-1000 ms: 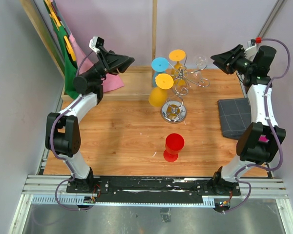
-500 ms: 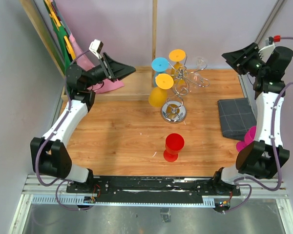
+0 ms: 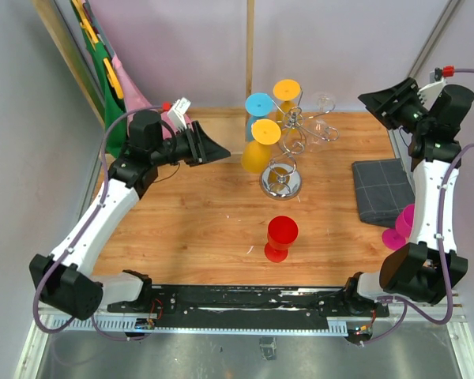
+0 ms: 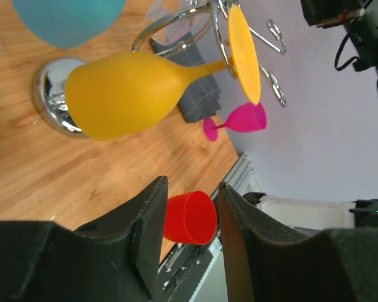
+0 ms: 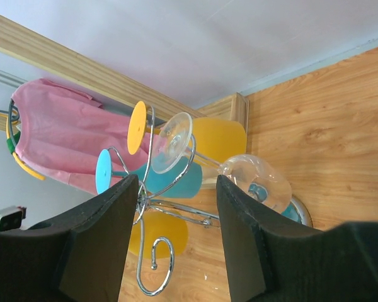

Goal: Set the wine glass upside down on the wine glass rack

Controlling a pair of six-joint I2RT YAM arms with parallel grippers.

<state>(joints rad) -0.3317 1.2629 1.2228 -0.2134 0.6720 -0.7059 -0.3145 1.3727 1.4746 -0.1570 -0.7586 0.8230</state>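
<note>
The chrome wine glass rack (image 3: 291, 126) stands at the back centre on its round mirrored base (image 3: 280, 183). Two yellow glasses, a blue one and a clear one (image 3: 324, 101) hang from it upside down. A red wine glass (image 3: 282, 236) stands on the table in front of the rack. A magenta wine glass (image 3: 398, 229) is by the right arm. My left gripper (image 3: 221, 150) is open and empty, left of the rack; in its wrist view the red glass (image 4: 190, 218) shows between its fingers, far off. My right gripper (image 3: 371, 99) is open and empty, right of the rack and apart from it.
A folded grey cloth (image 3: 379, 189) lies at the table's right edge. Pink and green garments (image 3: 118, 95) hang at the back left beside a wooden board. A wooden ledge (image 3: 221, 130) runs along the back to the left of the rack.
My left arm has swung from the back left down towards the rack. My right arm has pulled back to the right, uncovering the magenta glass. Both grippers stay open.
</note>
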